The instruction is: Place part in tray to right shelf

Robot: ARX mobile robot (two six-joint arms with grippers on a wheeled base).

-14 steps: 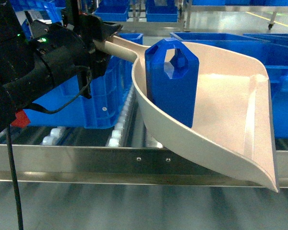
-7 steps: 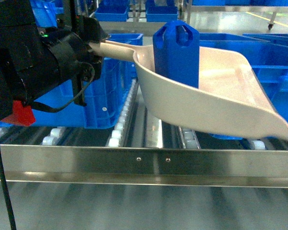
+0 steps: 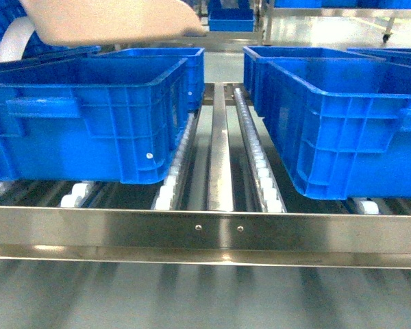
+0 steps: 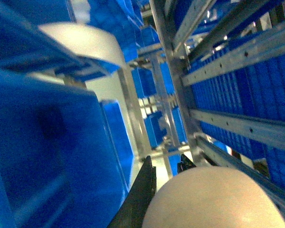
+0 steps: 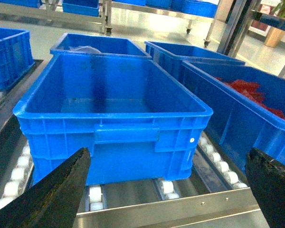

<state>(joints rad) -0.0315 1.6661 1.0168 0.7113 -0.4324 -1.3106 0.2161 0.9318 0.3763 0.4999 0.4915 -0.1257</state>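
Observation:
Only the pale beige underside of the tray [image 3: 109,20] shows in the head view, high at the top left above the crates. In the left wrist view my left gripper [image 4: 166,167] is shut on the tray [image 4: 213,202], whose rounded beige surface fills the space between the black fingers [image 4: 143,190]. The part is hidden in every view. The right shelf [image 3: 219,229] is a steel rack with white roller rails and a riveted front bar. My right gripper [image 5: 166,190] hangs open over the right shelf's front bar [image 5: 180,213], nothing between its fingers.
Large blue crates stand on the rollers: one on the left [image 3: 89,116], one on the right [image 3: 342,130], with a bare roller lane [image 3: 219,151] between. In the right wrist view a blue crate [image 5: 114,104] with a bare floor faces the gripper; another crate [image 5: 247,95] holds red pieces.
The tray with the part has swung up and to the left, out of the middle of the head view. The left arm has left that view, uncovering the crates behind.

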